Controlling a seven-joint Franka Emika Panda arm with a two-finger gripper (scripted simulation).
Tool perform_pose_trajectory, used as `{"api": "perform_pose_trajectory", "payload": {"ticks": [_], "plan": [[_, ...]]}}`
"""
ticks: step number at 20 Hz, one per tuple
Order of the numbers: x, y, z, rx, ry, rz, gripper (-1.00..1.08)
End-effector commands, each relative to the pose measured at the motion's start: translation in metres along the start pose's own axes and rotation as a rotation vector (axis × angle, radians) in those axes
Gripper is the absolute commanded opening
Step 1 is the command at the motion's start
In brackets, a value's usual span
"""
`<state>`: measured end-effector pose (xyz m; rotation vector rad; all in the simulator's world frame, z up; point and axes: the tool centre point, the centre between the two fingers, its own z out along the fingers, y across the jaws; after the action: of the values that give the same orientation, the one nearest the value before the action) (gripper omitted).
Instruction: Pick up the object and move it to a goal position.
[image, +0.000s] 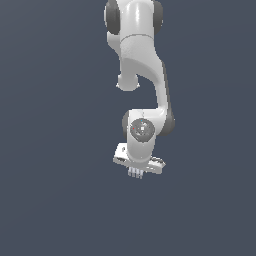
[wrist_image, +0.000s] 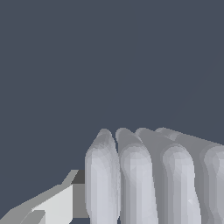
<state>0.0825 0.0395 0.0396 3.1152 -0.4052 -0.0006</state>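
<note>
The object (image: 136, 173) is a small pale grey-lavender block of upright ribs, seen just under the white hand in the exterior view. In the wrist view the object (wrist_image: 148, 179) fills the near part of the picture as four rounded fins. My gripper (image: 136, 171) points down and sits over it. One white finger (wrist_image: 52, 205) with a dark pad presses against the outermost fin. The other finger lies outside the wrist picture. The jaws look shut on the block. I cannot tell whether the block rests on the surface or hangs above it.
The white arm (image: 140, 65) comes down from the top of the exterior view. Around it there is only a uniform dark blue-grey ground (image: 50, 200), with no edges, containers or goal marker in view.
</note>
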Motion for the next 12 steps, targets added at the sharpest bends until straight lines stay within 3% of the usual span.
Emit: {"api": "perform_pose_trajectory", "payload": {"ticks": [1, 12], "plan": [[0.000, 0.000, 0.000, 0.000, 0.000, 0.000, -1.00], [-0.009, -0.003, -0.022, 0.000, 0.000, 0.000, -1.00]]}}
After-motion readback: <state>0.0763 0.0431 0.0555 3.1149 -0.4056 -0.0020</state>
